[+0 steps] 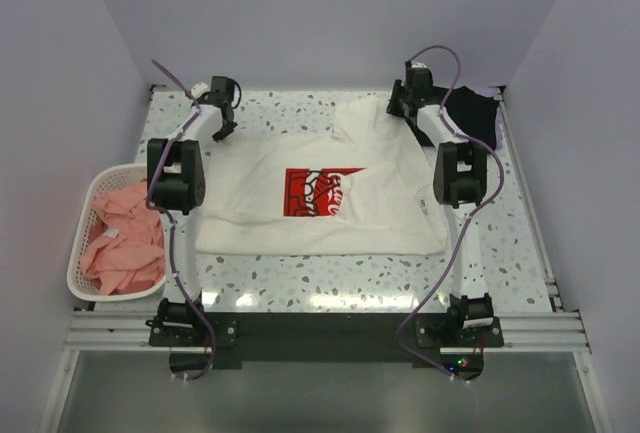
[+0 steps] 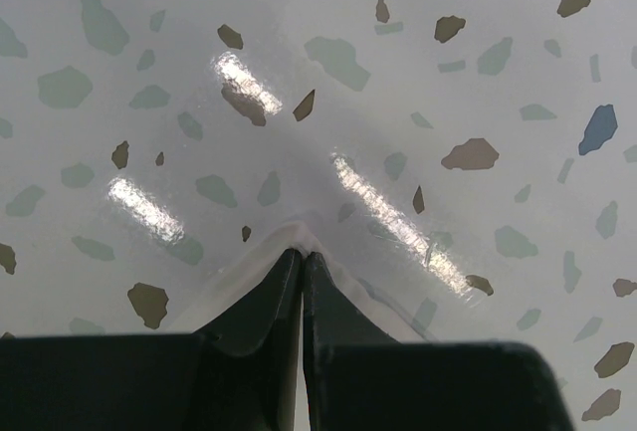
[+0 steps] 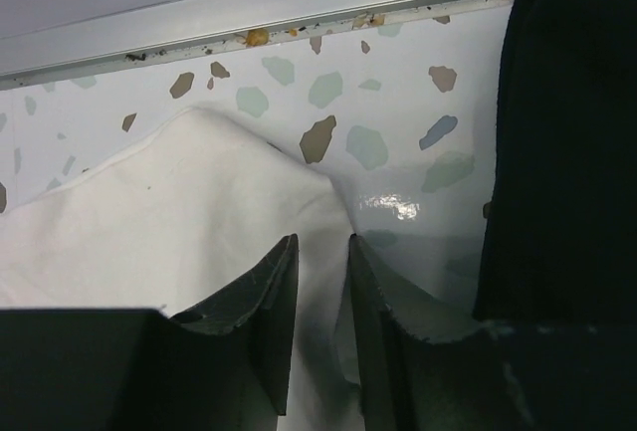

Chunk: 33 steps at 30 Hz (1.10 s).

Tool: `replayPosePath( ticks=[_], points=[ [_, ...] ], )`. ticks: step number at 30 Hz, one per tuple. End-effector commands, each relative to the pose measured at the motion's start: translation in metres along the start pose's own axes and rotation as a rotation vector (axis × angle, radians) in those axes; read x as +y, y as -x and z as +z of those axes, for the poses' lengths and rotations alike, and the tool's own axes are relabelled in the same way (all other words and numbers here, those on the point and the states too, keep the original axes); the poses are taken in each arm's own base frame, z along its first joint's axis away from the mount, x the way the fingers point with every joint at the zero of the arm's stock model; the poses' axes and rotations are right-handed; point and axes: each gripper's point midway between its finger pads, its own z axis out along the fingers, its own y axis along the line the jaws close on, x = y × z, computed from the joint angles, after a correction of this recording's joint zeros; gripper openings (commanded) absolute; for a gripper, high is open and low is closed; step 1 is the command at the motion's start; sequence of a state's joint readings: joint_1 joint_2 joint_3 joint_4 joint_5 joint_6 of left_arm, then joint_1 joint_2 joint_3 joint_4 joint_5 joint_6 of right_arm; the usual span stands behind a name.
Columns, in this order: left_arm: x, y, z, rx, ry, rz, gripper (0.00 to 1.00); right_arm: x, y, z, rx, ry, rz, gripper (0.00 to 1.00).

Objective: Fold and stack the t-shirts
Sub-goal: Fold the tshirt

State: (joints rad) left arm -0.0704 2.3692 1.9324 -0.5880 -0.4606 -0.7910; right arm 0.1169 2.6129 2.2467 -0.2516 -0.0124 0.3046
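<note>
White t-shirt (image 1: 300, 228) lay flat on the speckled table (image 1: 330, 275), red print (image 1: 322, 193) facing up. All positions below are relative to that shirt.

- Left gripper (image 2: 302, 252) was at the far-left corner. Its fingers were pressed together, pinching the white hem.
- Right gripper (image 3: 323, 242) was at the far-right corner. Its fingers stood slightly apart with a ridge of white cloth between them. Couldn't tell whether the pads were actually biting.
- Black t-shirt (image 1: 478, 113) was bunched just past the far-right corner, near the right gripper and not touching the white one.
- Pink t-shirts (image 1: 125, 243) were heaped in the white lattice basket (image 1: 76, 253), just off the left edge.
</note>
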Motion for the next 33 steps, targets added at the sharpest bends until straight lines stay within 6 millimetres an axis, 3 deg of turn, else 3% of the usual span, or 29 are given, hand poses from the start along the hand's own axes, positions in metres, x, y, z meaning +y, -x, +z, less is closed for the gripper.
replayPosePath(
  ticks=[1,8,20,26,33],
  points=[
    [-0.004,0.022,-0.011,-0.035,-0.051,-0.03,0.0,0.005,0.018,-0.014,-0.034,0.018,0.021,0.28],
    [-0.003,0.027,-0.012,-0.041,-0.065,-0.038,0.0,0.003,0.053,-0.038,-0.105,0.024,0.049,0.1],
    [0.001,0.043,-0.018,-0.054,-0.108,-0.068,0.0,0.007,0.088,-0.076,-0.181,0.067,0.058,0.08],
    [0.001,0.053,-0.027,-0.063,-0.149,-0.087,0.0,0.005,0.091,-0.093,-0.194,0.06,0.056,0.08],
    [0.0,0.049,-0.031,-0.044,-0.179,-0.079,0.0,-0.002,0.082,-0.11,-0.189,0.045,0.058,0.06]
  ],
)
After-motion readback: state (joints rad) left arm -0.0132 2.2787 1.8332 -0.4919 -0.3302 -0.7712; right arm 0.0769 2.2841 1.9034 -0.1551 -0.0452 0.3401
